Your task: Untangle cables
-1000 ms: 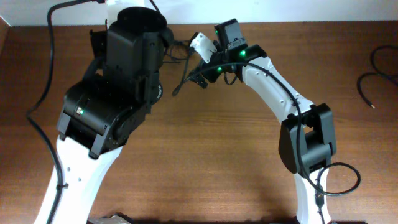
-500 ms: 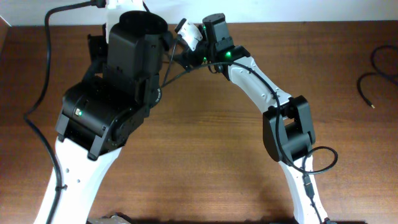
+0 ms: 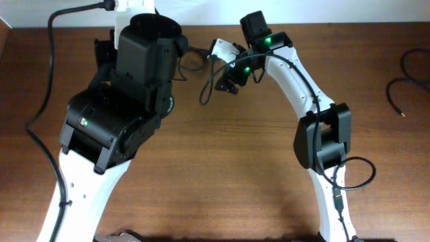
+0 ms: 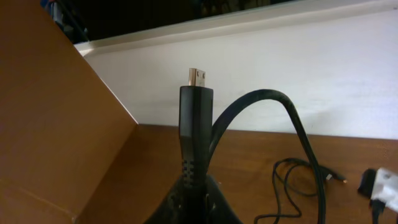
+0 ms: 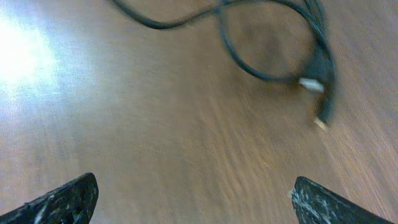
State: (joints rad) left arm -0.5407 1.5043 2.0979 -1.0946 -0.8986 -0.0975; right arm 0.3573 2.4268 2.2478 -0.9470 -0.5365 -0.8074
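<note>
The wooden table (image 3: 235, 168) fills the overhead view, with a white wall (image 3: 336, 10) along its 12 o'clock edge. The bulky black-and-white left arm (image 3: 127, 101) covers the span from 7 to 11 o'clock and hides its own wrist from above. The slimmer right arm (image 3: 302, 81) rises from 5 o'clock and bends in toward 12. A thick black wire (image 3: 48, 74) runs down the 9 o'clock side, and a separate thin cord (image 3: 389, 93) lies alone at the 3 o'clock edge, well apart from both arms.

The cables (image 3: 207, 84) hang and loop near 12 o'clock, between the two wrists. In the left wrist view a slanted brown panel (image 4: 56, 124) blocks the 9 o'clock side. The left pincer (image 4: 194, 199) is clamped on a black plug (image 4: 196, 124) that stands upright with its gold tip (image 4: 198, 77) at 12 o'clock. The plug's cord arcs over toward 3 o'clock and drops, and a thin loop (image 4: 289, 180) rests on the wood at 4 o'clock.

The right pincer (image 5: 196, 202) is spread wide and holds nothing, with one dark fingertip (image 5: 62, 199) at 8 o'clock. A cable loop (blurred here) lies on the table at 1 o'clock, clear of the fingers, and ends in a pale connector (image 5: 310, 83).
</note>
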